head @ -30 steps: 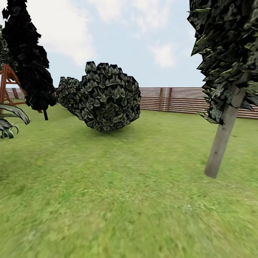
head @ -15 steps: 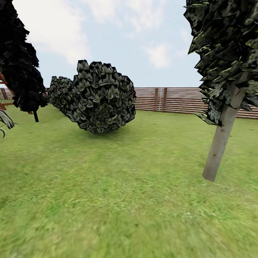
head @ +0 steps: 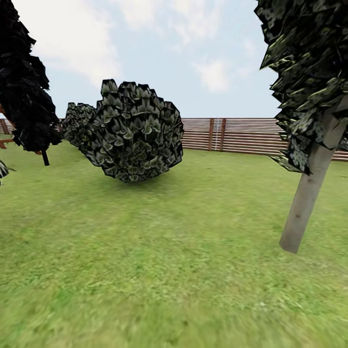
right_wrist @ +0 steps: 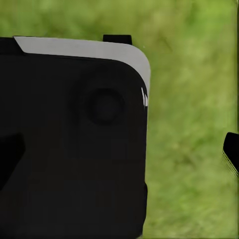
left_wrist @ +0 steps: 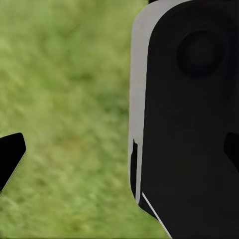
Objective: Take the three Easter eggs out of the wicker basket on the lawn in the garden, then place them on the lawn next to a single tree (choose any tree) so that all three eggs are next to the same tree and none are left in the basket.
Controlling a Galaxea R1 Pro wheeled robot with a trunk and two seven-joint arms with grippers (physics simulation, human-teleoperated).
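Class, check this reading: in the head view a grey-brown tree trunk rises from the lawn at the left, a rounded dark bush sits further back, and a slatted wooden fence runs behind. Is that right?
Not quite. The head view shows the grey-brown tree trunk rising from the lawn at the right, not the left. The rounded dark bush further back and the slatted wooden fence behind are as stated.

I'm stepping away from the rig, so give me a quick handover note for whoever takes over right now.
Grippers: the wrist views show dark robot housing over grass; whether either gripper is open or shut cannot be told.
Things: the head view shows the lawn, a tree with a bare grey trunk at the right, a round bush and a fence behind. Where the eggs and basket are cannot be told.
Done: nothing can be confirmed.
Left: find the basket, move all three eggs beside one tree.
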